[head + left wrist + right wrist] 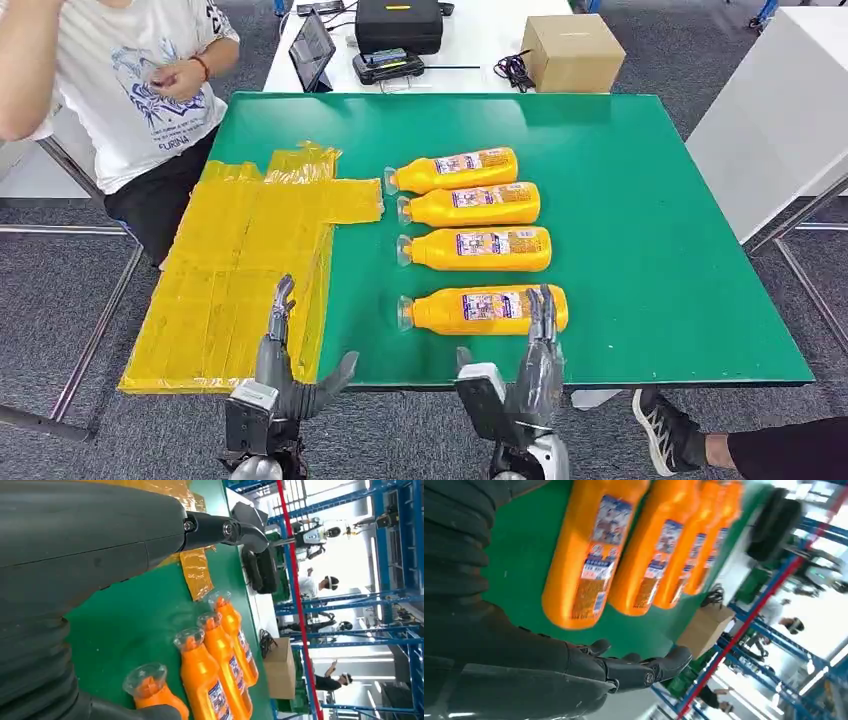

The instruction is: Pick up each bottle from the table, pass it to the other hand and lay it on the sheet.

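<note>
Four orange bottles lie on their sides in a row on the green worktop (640, 250), clear caps pointing toward the yellow sheet (240, 270) and bases toward the robot's right. The farthest bottle (452, 169) sits slightly tilted, the second bottle (470, 204) and the third bottle (476, 249) lie close below it, and the nearest bottle (484, 309) lies a little apart from them, near the front edge. Each carries a printed label on its side.

The yellow sheet is crinkled and covers the left part of the worktop, running over its left and front edges; a strip of it reaches toward the caps of the far bottles without touching them.

The left hand (285, 370) hovers at the front edge over the sheet's near corner, fingers (282, 305) stretched forward and thumb spread out to the side, holding nothing. The right hand (525, 375) is raised at the front edge just beside the nearest bottle, its fingers (543, 312) extended upright over the bottle's base end in the head view; in the right wrist view they are spread apart and empty, with the bottle's base just beyond them.

A person in a white printed T-shirt (140, 80) sits by the far left corner. Beyond the green worktop, a white table (480, 40) carries a black case (398, 22), a tablet (311, 50) and a cardboard box (573, 52).
</note>
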